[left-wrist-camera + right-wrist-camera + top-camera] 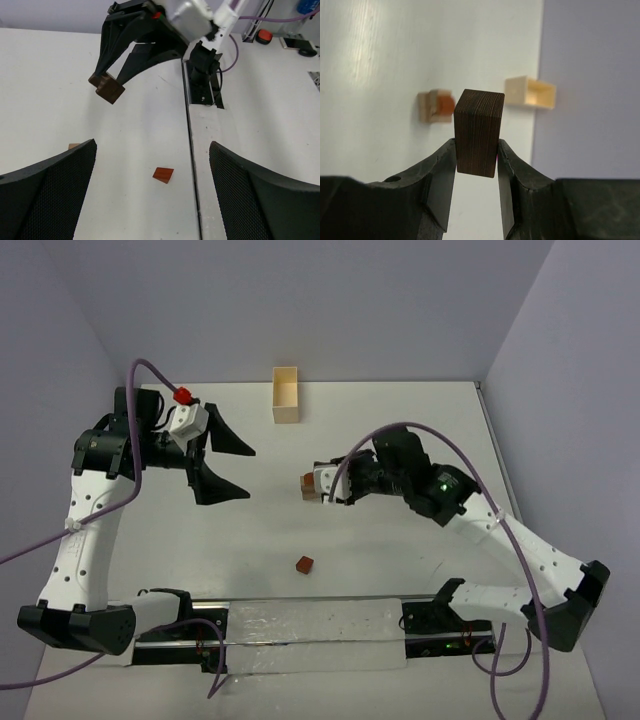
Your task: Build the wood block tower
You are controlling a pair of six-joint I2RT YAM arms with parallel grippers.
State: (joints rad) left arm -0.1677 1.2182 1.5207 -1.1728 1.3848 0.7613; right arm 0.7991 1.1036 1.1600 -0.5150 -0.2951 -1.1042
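My right gripper (476,150) is shut on a dark brown wooden block (477,132) and holds it upright above the table. Beyond it, a tan block with a reddish-brown piece against it (436,106) rests on the table. In the top view the right gripper (322,483) hovers at table centre, high over that tan piece (303,487). A reddish-brown wedge (304,564) lies alone nearer the front; it also shows between my left fingers (163,174). My left gripper (247,471) is open and empty, well left of the blocks, and looks across at the held block (107,87).
A pale rectangular wooden box (286,395) stands at the back of the table, also in the right wrist view (530,92). The arm bases and a clear plate (310,630) run along the front edge. Purple cables loop beside both arms.
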